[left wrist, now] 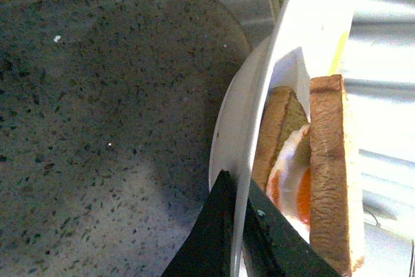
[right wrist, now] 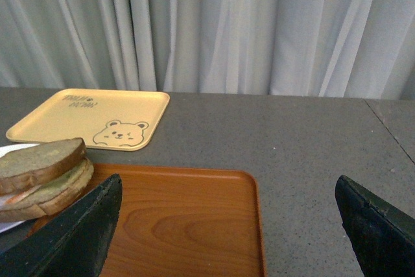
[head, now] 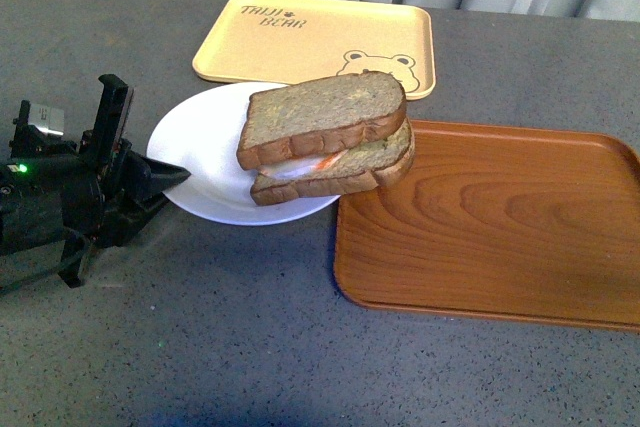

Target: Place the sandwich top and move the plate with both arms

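Currently the plate (head: 200, 152) is pinched at its left edge by the left gripper (head: 172, 177). In the left wrist view its two fingers (left wrist: 214, 238) are seen pressed onto the thin white rim, one on each face. The right gripper (right wrist: 227, 186) is spread wide, with nothing held or touched, and is out of the overhead view. The sandwich top (head: 325, 112) is laid flat on the lower slice (head: 345, 172), with fried egg (left wrist: 288, 180) showing between them. This stack is set at the right side of the plate and overhangs the right rim toward the wooden tray's far left corner. The top slice's long axis is run left to right, with the right end slightly farther and a long crust edge turned to the near side. The bear tray (head: 320, 37) is placed just beyond the plate on the grey table (head: 200, 347). The plate is raised off the table.
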Available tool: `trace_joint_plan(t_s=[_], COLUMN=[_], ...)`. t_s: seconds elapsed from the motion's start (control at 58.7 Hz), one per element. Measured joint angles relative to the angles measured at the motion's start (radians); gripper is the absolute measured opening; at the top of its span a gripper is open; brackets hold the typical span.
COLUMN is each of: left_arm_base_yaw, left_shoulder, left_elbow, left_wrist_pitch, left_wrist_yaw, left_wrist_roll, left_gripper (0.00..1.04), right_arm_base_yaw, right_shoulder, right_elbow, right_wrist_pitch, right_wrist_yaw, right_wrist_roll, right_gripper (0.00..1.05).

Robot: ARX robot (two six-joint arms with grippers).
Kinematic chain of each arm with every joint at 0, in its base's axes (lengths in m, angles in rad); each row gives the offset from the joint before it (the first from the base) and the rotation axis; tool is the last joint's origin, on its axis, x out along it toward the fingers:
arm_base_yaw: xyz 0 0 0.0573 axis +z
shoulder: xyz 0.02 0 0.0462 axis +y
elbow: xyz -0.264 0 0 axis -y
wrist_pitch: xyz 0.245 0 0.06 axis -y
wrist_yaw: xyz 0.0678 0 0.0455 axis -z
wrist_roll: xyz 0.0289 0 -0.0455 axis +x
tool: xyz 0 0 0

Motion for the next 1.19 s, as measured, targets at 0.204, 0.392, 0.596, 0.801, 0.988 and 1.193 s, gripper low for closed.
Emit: trace_joint_plan(t_s=[0.204,0.392,0.596,0.801,0.988,1.193], left_arm_base_yaw=[0.021,0.032,0.020,-0.013,-0.039,-0.060], left_shoulder=[-0.093,-0.161,-0.164,-0.087,0.050,0.233], left_elbow=[-0.032,-0.034,0.032,0.255,0.498,0.766], left_wrist_pitch=[-0.019,-0.047,-0.125,-0.217,-0.314,-0.421], left_wrist_yaw=[0.016,0.034,0.036,0.040,0.052,0.070], left_wrist_roll=[-0.007,-0.037,-0.053,-0.068,-0.069,-0.071], left_gripper=[0.02,0.02,0.02,0.02,0.02,0.02], right_arm_base_yaw=[0.000,0.000,0.000,0.000,0.000,0.000], right_shoulder=[0.000,0.000,0.000,0.000,0.000,0.000], right_elbow=[0.000,0.000,0.000,0.000,0.000,0.000], right_wrist_pitch=[0.000,0.000,0.000,0.000,0.000,0.000], right_wrist_yaw=[0.000,0.000,0.000,0.000,0.000,0.000], right_wrist_roll=[0.000,0.000,0.000,0.000,0.000,0.000], right_gripper=[0.96,0.96,0.96,0.96,0.96,0.96])
